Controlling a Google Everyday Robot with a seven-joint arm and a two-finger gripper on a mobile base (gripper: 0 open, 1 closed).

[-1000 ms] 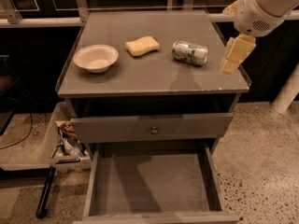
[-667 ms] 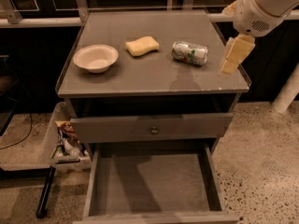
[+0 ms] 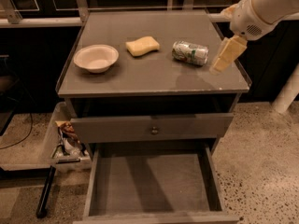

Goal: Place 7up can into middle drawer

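Lying on its side on the cabinet top [image 3: 154, 76], the 7up can [image 3: 190, 53] has the gripper [image 3: 227, 55] near, at its 3 o'clock; claw apart. The middle drawer [image 3: 149, 183] stands pulled out at 6 o'clock.

A pale shallow bowl [image 3: 96, 58] sits at the left of the grey cabinet [image 3: 154, 80] top, and a yellow sponge [image 3: 142, 46] lies mid-top toward the back. Below the top runs a closed drawer front [image 3: 112, 128] with a small round knob [image 3: 154, 130]. Left of the cabinet stands a bin [image 3: 50, 136] holding what may be wrappers, with a black bar [image 3: 46, 197] lying beside it. The gripper [image 3: 227, 55] hangs over the cabinet's right edge.
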